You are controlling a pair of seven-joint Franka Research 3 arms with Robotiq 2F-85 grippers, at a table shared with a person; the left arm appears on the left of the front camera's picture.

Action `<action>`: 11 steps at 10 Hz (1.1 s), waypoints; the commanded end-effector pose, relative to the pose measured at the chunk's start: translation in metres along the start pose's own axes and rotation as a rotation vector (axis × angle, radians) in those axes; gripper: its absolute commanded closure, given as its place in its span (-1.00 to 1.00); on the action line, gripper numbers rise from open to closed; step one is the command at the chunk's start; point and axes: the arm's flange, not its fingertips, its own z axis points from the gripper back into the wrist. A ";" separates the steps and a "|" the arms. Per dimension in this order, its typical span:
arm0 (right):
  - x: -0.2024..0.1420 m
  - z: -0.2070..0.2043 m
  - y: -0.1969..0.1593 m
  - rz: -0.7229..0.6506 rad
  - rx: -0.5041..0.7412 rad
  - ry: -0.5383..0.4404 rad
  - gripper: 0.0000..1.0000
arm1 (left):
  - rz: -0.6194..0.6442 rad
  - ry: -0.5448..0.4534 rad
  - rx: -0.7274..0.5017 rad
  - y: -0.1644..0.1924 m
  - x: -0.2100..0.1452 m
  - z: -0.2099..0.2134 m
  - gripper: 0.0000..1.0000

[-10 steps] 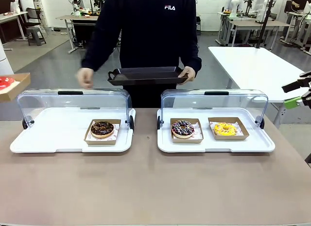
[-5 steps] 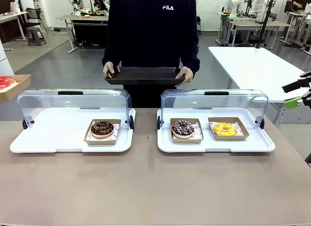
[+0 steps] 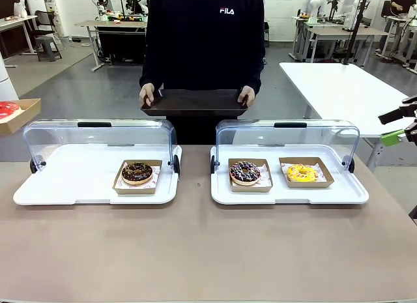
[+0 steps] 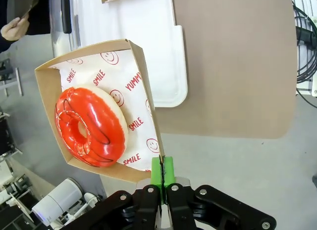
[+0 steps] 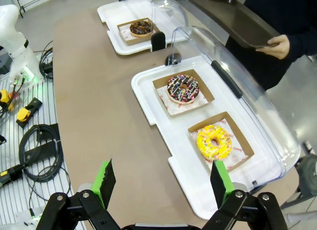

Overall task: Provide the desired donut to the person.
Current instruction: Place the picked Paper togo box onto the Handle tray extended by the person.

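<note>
Left pincer (image 4: 162, 165) clamping shut on a cardboard box (image 4: 141, 76) carrying the red donut (image 4: 91, 126), off the left end of the worktop (image 3: 195, 251), right pincer (image 5: 162, 179) gaping wide, gripping nothing, the person (image 3: 202, 42) holding a dark tray (image 3: 194, 102)

I am running this from afar in what looks like a robotics lab: beyond the desk (image 3: 195, 251) ahead of my right gripper (image 5: 163, 170) lies an open hall with a grey floor (image 3: 85, 88) and rows of work tables (image 3: 107, 24) loaded with equipment. Just left of that gripper, loose black cables (image 5: 39, 151) lie coiled beside the desk.
</note>
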 end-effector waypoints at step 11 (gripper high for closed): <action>0.000 -0.001 -0.002 0.012 0.005 -0.024 -1.00 | 0.014 -0.001 0.023 -0.001 0.001 -0.002 1.00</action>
